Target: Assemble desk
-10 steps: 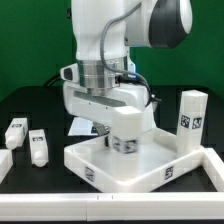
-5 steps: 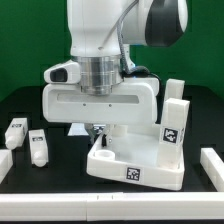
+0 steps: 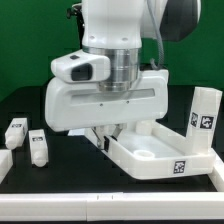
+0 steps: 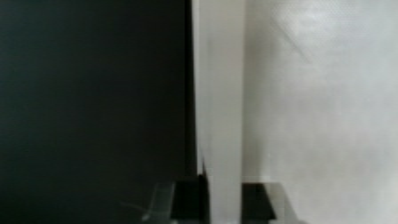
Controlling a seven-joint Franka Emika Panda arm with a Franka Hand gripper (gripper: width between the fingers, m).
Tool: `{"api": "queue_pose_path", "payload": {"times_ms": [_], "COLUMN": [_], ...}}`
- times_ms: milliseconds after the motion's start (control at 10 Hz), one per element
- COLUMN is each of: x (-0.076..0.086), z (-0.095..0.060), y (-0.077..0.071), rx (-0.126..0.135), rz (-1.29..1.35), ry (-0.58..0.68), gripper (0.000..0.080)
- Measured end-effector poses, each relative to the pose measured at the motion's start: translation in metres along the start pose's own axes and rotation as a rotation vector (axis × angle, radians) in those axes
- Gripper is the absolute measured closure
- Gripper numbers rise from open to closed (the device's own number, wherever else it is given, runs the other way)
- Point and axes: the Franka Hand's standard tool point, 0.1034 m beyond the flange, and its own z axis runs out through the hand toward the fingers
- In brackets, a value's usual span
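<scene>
A: How far along is the desk?
B: About halfway. Two legs stand in corners of the desk top [image 3: 160, 162], probably fixed there, though the joints are hard to see. Two loose legs [image 3: 38, 146] lie on the tabletop [image 3: 70, 178], well apart from the gripper [image 4: 226, 203].
A: And the gripper?
B: Clamped on the desk top's rim, right beneath it. Since half a second ago, the top has swung toward the exterior view's right.

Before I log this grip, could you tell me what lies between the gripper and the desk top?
Nothing; the wrist view shows the gripper shut directly on the desk top, clamping its thin wall.
</scene>
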Motion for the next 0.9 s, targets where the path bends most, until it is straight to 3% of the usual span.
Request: {"api": "queue_pose_path", "payload": {"times_ms": [200,300,400,500,600,900], "x": [0.001,0.017,0.039,0.058,0.066,0.059], "z": [-0.001,-0.014,-0.026,-0.031,-0.032,-0.029], "y": [0.004,0.007,0.004,0.003,-0.002,0.007], "rx": [-0.019,-0.043,-0.020,-0.020,-0.034,-0.045], "rz": [-0.189,-0.349,-0.455,-0.584,-0.728,-0.899], "ry": [-0.013,-0.013,-0.029,-0.023,-0.028,-0.058], "gripper": [0.0745,0.0745,0.0745,0.0745,0.0745,0.0745]}}
